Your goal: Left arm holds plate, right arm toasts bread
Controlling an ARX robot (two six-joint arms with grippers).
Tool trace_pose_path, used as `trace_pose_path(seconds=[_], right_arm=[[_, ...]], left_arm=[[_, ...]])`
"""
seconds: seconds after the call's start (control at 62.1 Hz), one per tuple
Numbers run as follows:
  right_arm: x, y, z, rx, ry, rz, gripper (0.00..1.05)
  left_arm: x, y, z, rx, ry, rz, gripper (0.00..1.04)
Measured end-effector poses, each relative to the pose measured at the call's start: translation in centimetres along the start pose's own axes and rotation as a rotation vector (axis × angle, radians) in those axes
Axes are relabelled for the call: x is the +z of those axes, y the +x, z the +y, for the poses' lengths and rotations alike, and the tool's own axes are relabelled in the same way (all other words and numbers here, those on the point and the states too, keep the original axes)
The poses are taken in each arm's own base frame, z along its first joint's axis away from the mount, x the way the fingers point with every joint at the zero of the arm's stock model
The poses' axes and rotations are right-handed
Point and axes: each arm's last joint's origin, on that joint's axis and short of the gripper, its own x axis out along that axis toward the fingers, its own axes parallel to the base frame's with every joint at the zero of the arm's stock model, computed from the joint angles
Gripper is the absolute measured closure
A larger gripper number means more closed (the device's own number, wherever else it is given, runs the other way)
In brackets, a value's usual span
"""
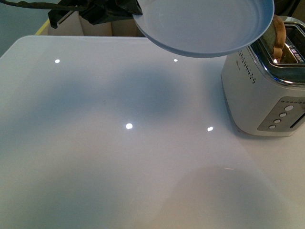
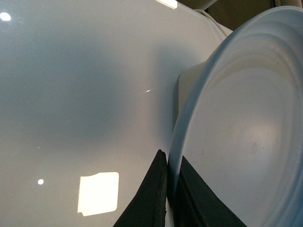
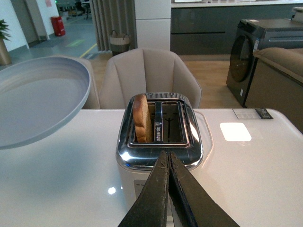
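My left gripper (image 2: 168, 158) is shut on the rim of the pale blue-grey plate (image 2: 246, 142) and holds it tilted in the air. In the front view the plate (image 1: 205, 24) hangs at the top, beside the white and chrome toaster (image 1: 264, 90), with the left arm (image 1: 95, 12) at its left. The bread (image 3: 141, 118) stands upright in one toaster slot, its top sticking out; it also shows in the front view (image 1: 279, 36). My right gripper (image 3: 168, 158) is shut and empty, in the air short of the toaster. The plate also shows in the right wrist view (image 3: 38, 99).
The glossy white table (image 1: 119, 143) spreads under both arms. The toaster's second slot (image 3: 171, 122) holds nothing. A beige chair (image 3: 149, 75) stands behind the table, with a dark appliance (image 3: 262, 52) and a sofa further back.
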Motion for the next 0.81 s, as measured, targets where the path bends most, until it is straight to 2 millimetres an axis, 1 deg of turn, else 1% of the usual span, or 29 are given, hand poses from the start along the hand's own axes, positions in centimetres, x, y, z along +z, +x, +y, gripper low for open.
trace_pose_path(seconds=[0.467, 0.564, 0.628, 0.805], right_arm=[[0.0, -0.9, 0.0, 0.000, 0.000, 0.002, 1.03], [-0.5, -1.7, 0.0, -0.002, 0.000, 0.035, 1.03], [-0.3, -2.0, 0.0, 0.001, 0.000, 0.009, 1.03], [-0.3, -2.0, 0.0, 0.002, 0.000, 0.007, 1.03]], left_arm=[[0.0, 0.0, 0.0, 0.000, 0.000, 0.000, 1.02], [0.0, 0.0, 0.0, 0.000, 0.000, 0.000, 1.02], [0.0, 0.0, 0.0, 0.001, -0.001, -0.001, 1.02], [0.0, 0.0, -0.1, -0.001, 0.001, 0.000, 1.02]])
